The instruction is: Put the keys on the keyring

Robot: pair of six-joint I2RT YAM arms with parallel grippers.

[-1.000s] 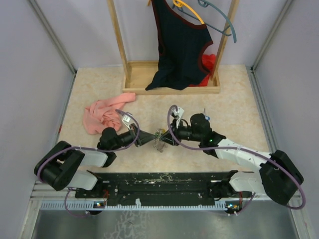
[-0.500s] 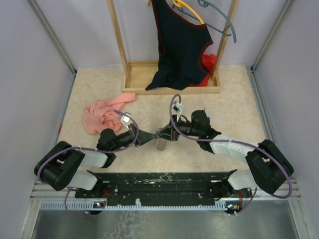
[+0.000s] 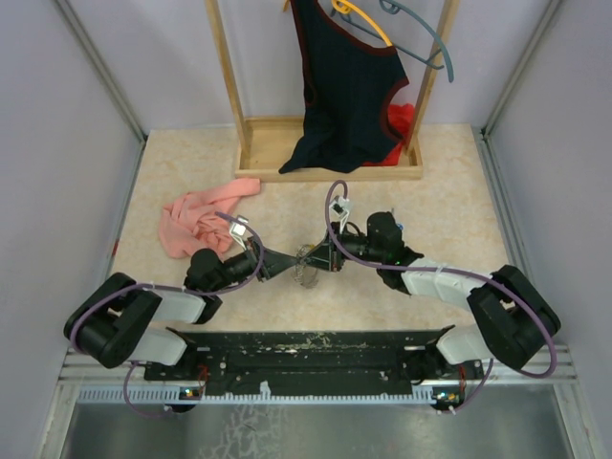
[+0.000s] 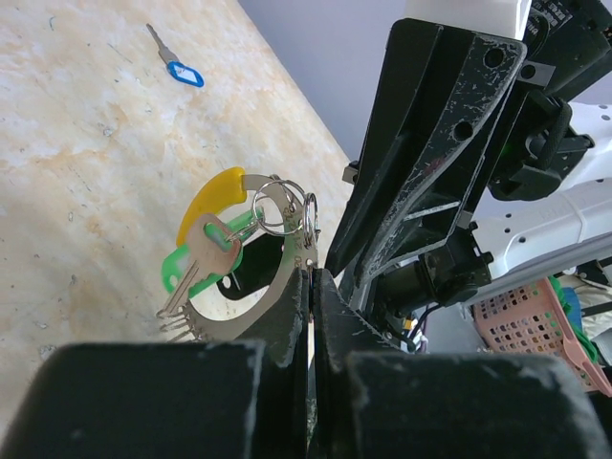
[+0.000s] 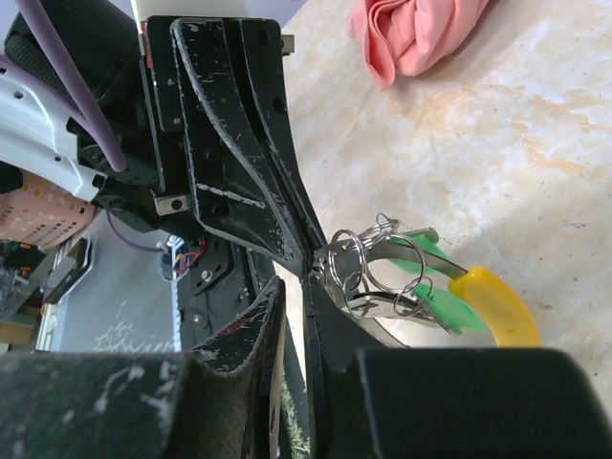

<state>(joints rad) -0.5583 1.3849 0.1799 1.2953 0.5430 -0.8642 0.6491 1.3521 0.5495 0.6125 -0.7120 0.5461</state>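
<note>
Up close, the left gripper (image 4: 309, 279) has its fingers pressed together on the grey wire of the keyring (image 4: 271, 314), holding the loop above the table (image 3: 449, 191). The loop curves away from the tips to its yellow piece (image 4: 212, 199). A few small split rings (image 4: 277, 206) hang on the wire just beyond the grip, and keys with green heads (image 4: 182, 274) hang from them inside the loop.

The right gripper (image 5: 304, 282) meets it head-on, tip almost touching tip. Its fingers stand nearly together with only a thin slit between them, their ends right at the wire beside the small rings. Whether they actually pinch the wire I cannot tell.

A blue key (image 4: 182, 73) lies alone on the table, well apart from the keyring. Farther back on the left is a crumpled pink cloth (image 3: 196, 220). At the far edge a wooden rack (image 3: 258, 143) carries a dark top (image 3: 344, 86).
</note>
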